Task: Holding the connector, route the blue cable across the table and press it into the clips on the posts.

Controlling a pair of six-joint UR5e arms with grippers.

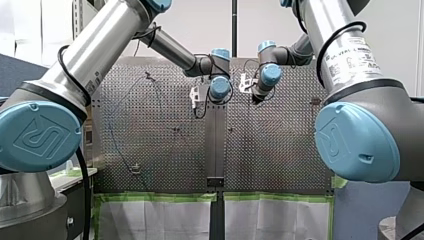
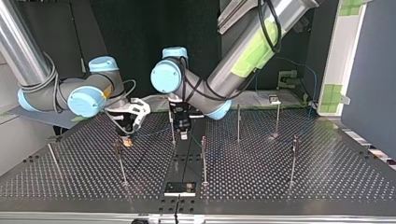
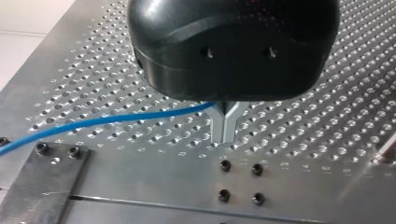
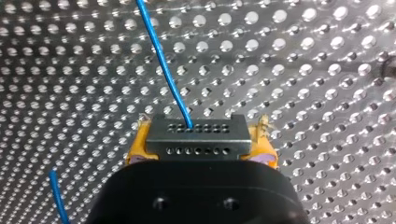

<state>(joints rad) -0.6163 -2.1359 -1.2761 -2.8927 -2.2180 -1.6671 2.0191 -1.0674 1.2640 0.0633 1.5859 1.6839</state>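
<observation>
Right wrist view: our right hand (image 4: 201,142) clamps the dark, hole-dotted rectangular connector (image 4: 196,135); left wrist view: our left hand (image 3: 224,133) pinches the thin blue cable (image 3: 93,122).

You'll find both arms built alike: brushed silver tubes with pale blue joint caps. At eight o'clock in the front view, my left arm (image 1: 95,55) shows a big cap (image 1: 37,137) with an embossed logo, and a black cable (image 1: 62,62) loops round the tube above it. My right arm (image 1: 340,55), at three o'clock, carries a white label (image 1: 352,55) whose print is unreadable. In the top view, what looks like green tape (image 2: 252,56) wraps my left arm. My left gripper (image 3: 225,135) has a glossy black housing and grey metal fingers (image 3: 218,128). My right gripper (image 4: 196,135) has a black housing and yellow pads (image 4: 137,149).
</observation>
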